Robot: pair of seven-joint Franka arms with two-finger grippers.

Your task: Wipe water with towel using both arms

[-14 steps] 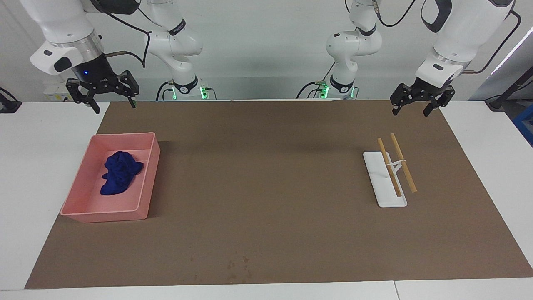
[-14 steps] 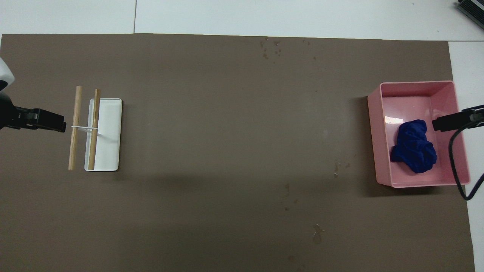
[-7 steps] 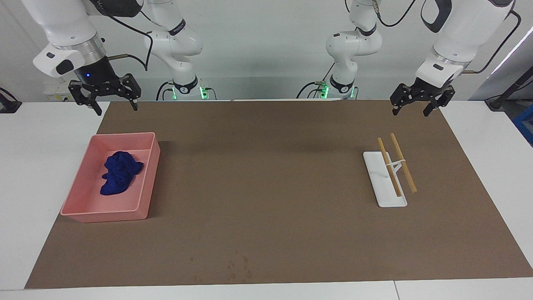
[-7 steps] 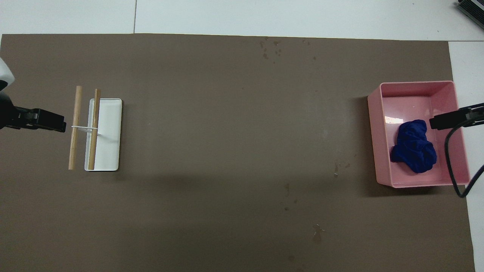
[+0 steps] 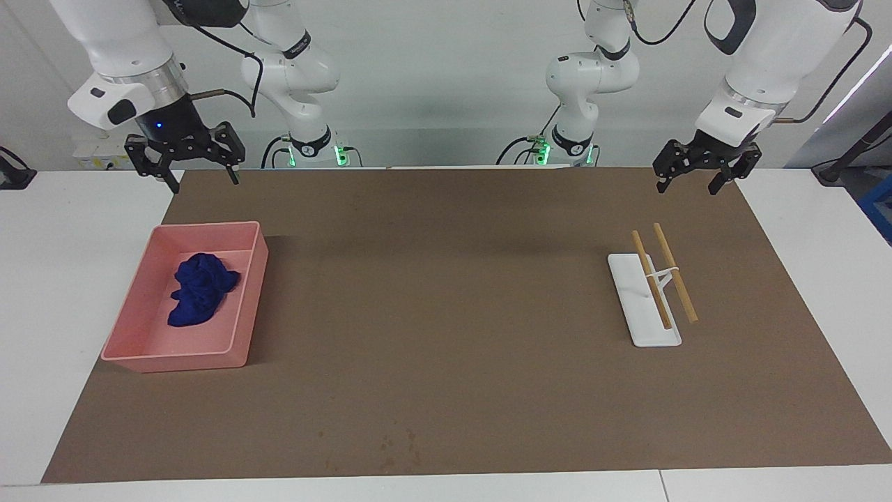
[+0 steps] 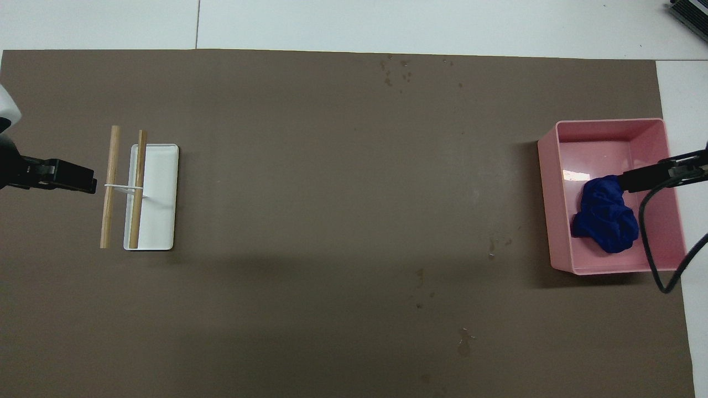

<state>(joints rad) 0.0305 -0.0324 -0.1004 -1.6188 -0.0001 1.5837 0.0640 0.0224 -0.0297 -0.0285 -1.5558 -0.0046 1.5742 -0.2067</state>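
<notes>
Nearest the robots, both claws hang in the air. The right claw [image 5: 185, 159] is over the pink bin, its fingers spread open and empty; the left claw [image 5: 702, 166] waits over the mat's edge at its own end, also open and empty. Farther out, the navy towel [image 5: 201, 288] lies bunched inside the pink bin [image 5: 245, 279] toward the right arm's end of the bench [image 5: 63, 244]. Toward the left arm's end sits a white tray [image 5: 637, 307] carrying two wooden sticks [image 5: 672, 273]. Farthest out lie small dark blotches [image 5: 398, 446]. I cannot make out the water streak.
</notes>
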